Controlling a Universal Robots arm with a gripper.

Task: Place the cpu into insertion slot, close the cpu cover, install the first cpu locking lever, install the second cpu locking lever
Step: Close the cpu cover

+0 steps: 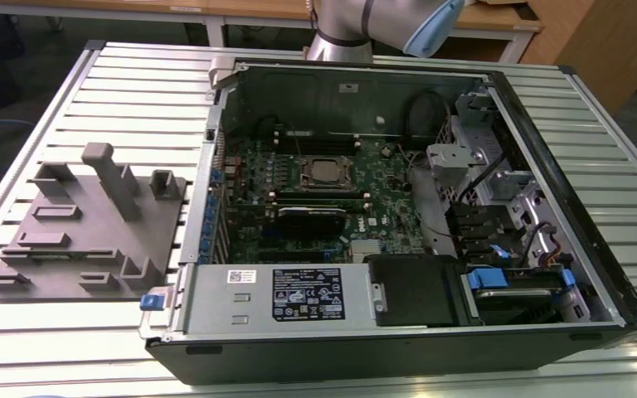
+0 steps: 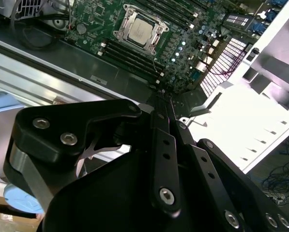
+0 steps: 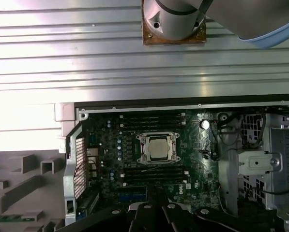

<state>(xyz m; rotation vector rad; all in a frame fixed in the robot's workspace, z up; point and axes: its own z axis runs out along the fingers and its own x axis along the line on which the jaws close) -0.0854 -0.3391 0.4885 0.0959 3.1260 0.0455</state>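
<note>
1. The cpu (image 2: 141,30) lies flat in the insertion slot (image 2: 157,42) on the green board (image 2: 183,53), inside the open computer case (image 1: 546,166) on the bench (image 1: 109,99)
2. The cpu cover (image 2: 127,20) looks folded down around it, its window framing the chip; whether either locking lever is latched I cannot tell
3. The gripper (image 2: 162,96) hangs well apart from the slot, fingers pressed together and pinching nothing
4. Risk: if the levers are loose, an off-line push could catch the cover's edge and shift the chip on its contacts, or strike the memory slots just beside
</note>
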